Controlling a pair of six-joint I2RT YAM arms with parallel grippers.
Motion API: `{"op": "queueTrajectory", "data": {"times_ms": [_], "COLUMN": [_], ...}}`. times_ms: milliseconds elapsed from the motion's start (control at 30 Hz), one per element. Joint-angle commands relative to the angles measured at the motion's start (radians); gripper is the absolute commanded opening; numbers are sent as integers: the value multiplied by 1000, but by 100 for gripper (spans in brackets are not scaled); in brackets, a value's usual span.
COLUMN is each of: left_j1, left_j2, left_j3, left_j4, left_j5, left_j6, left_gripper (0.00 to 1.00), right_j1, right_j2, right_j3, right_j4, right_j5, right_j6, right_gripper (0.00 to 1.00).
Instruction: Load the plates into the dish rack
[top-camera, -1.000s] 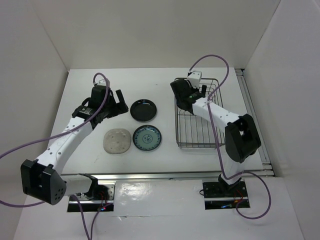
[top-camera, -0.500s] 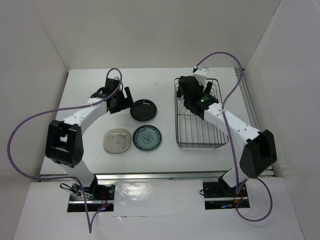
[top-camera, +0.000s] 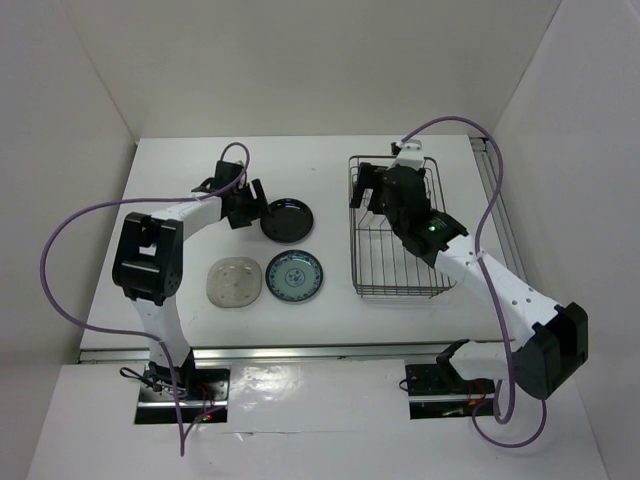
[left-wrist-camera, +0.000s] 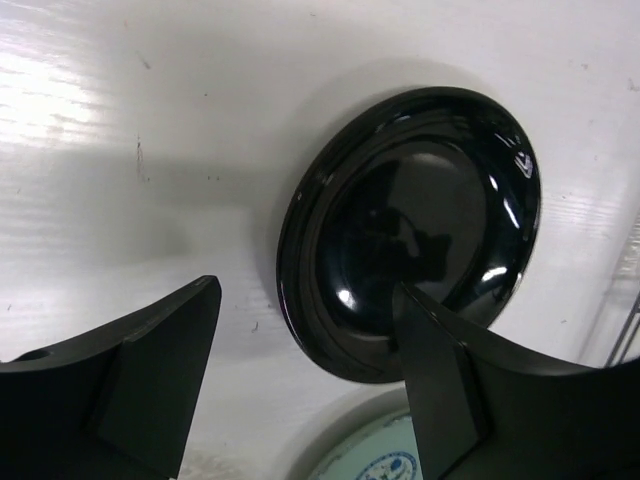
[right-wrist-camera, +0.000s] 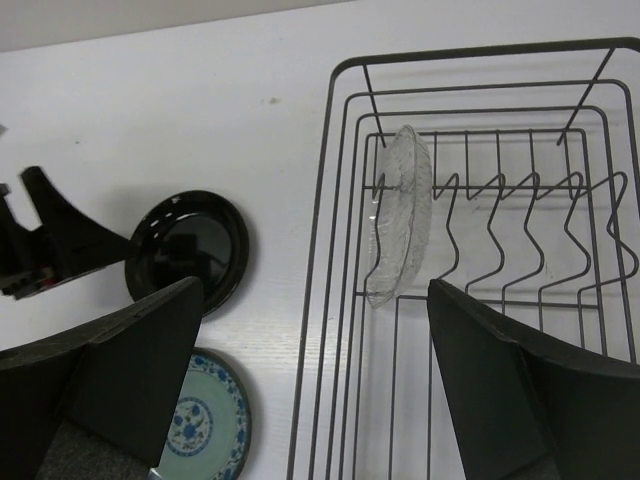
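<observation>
Outstretched, left tool (left-wrist-camera: 305, 290) gapes astride the black plate (left-wrist-camera: 430, 200) rim.

The table (top-camera: 310, 170) carries the dish rack (top-camera: 400, 275) on its right half and three plates lying flat on its left half. One plate (right-wrist-camera: 398, 215) stands on edge inside the rack, in the leftmost slot of the tines, toward the far left corner. Of the three on the table, the far plate (top-camera: 288, 220) lies left of the rack. The near-right plate (top-camera: 294, 275) is just in front of it, and the near-left plate (top-camera: 234, 282) lies just beside that one. The left gripper (top-camera: 248, 205) sits at the far plate's left edge, one finger over the plate, the other over the table. The right gripper (top-camera: 375, 190) hangs above the rack's far left corner.
</observation>
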Motion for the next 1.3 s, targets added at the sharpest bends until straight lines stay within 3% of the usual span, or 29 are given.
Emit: {"op": "queueTrajectory", "data": {"times_ms": [0, 233, 633, 667, 733, 767, 1100, 1267], "left_j1": [7, 26, 44, 44, 53, 53, 124, 124], "left_j2": [59, 93, 144, 157, 176, 185, 127, -69], "left_j3": [14, -23, -43, -43, -20, -20, -138, -147], "left_j4": [68, 148, 193, 193, 173, 173, 365, 343], "left_j5": [66, 142, 193, 207, 207, 207, 334, 343], "left_j6": [0, -32, -71, -71, -71, -71, -155, -123], "left_gripper": [82, 77, 53, 42, 6, 0, 0, 0], "right_j1": [10, 10, 10, 10, 10, 10, 10, -25], "right_j2": [-64, -82, -102, -102, -111, -120, -120, -93], "right_j3": [-17, -35, -44, -44, -44, -53, -72, -72], "right_j4": [61, 72, 81, 81, 81, 81, 99, 170], "right_j5": [-35, -68, -87, -87, -87, -96, -105, -298], "right_j6": [-24, -44, -44, -44, -44, -44, -77, -117], "right_gripper": [99, 99, 99, 99, 99, 99, 99, 99]}}
